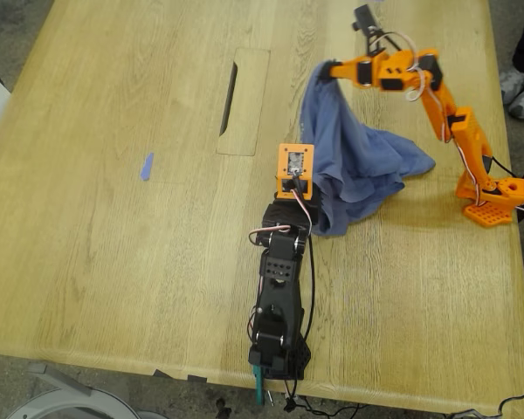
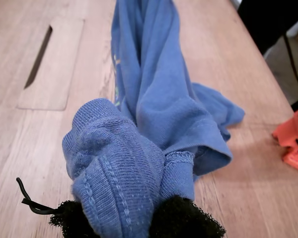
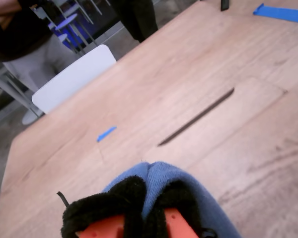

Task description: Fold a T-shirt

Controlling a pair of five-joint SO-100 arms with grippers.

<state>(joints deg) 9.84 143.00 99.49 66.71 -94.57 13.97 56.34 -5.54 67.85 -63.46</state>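
Observation:
The slate-blue T-shirt (image 1: 360,159) hangs bunched between the two arms, part lifted and part heaped on the table (image 1: 113,262). My first gripper (image 1: 317,199), on the black arm at the exterior view's near edge, is shut on a ribbed hem fold (image 2: 114,163) between its black pads (image 2: 186,220). From there the cloth (image 2: 154,94) stretches away as a twisted band. My second gripper (image 1: 330,70), on the orange arm at the exterior view's right, is shut on a raised edge of the shirt (image 3: 161,173). Most of its print and the neck label are hidden.
A cutout panel with a dark slot (image 1: 243,102) lies in the tabletop left of the shirt in the exterior view. A blue tape scrap (image 1: 146,166) lies further left. The orange arm's base (image 1: 493,196) stands near that view's right edge, shoes (image 1: 522,90) beyond it. A white chair (image 3: 72,77) and people (image 3: 20,39) are off the table.

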